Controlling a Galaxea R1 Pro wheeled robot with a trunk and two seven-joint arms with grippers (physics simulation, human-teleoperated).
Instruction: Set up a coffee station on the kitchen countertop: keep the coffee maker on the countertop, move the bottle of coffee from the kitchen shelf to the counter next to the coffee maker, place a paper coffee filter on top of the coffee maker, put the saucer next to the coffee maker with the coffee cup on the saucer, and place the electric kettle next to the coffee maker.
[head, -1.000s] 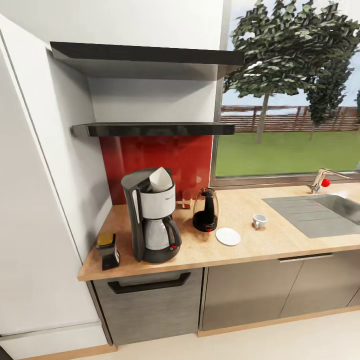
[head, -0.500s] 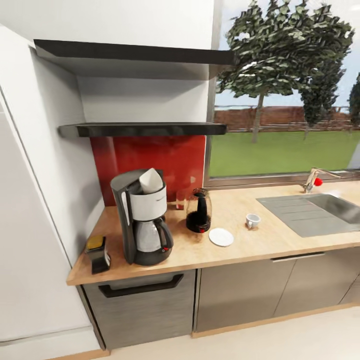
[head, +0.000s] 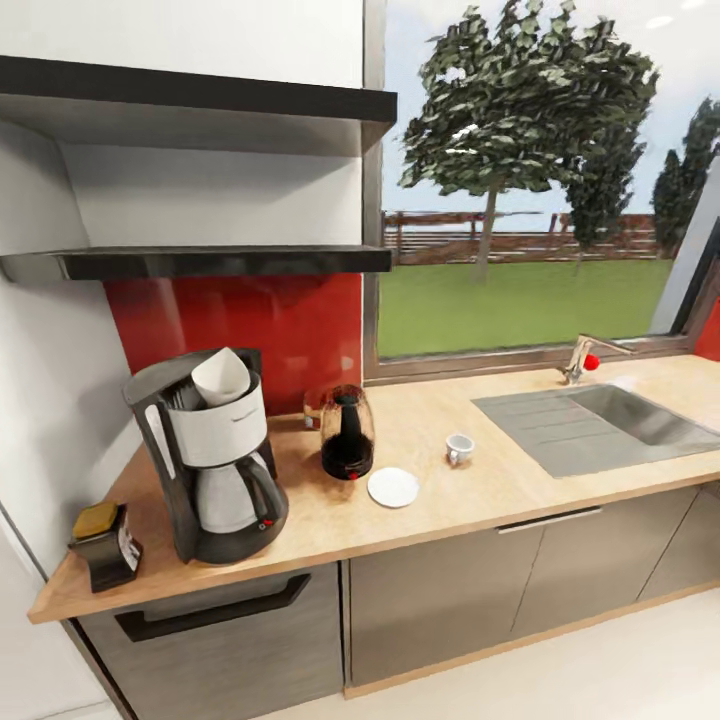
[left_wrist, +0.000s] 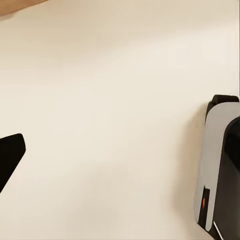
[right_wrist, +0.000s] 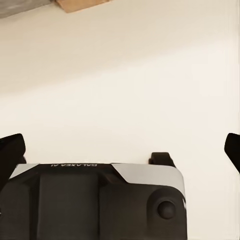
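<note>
Camera swung right, nothing on light-wood countertop (head: 480, 490) moved | right gripper (right_wrist: 120, 150) spread wide, empty; left jaws: cannot tell | one each: black-white coffee maker (head: 210, 460) with white paper cone filter (head: 222, 375) on top; gold-lidded dark coffee jar (head: 103, 545) at its 9 o'clock; dark glass kettle (head: 347, 432), white saucer (head: 393, 487), white cup (head: 459, 448) at its 3 o'clock

We see two dark fingers (right_wrist: 11, 152) spread wide at opposite edges, nothing between them, over pale floor (right_wrist: 130, 95), our grey-black robot base (right_wrist: 97, 200) beneath, and a wood plinth strip (right_wrist: 82, 4) with grey cabinet front (right_wrist: 20, 6) at the far edge.
</note>
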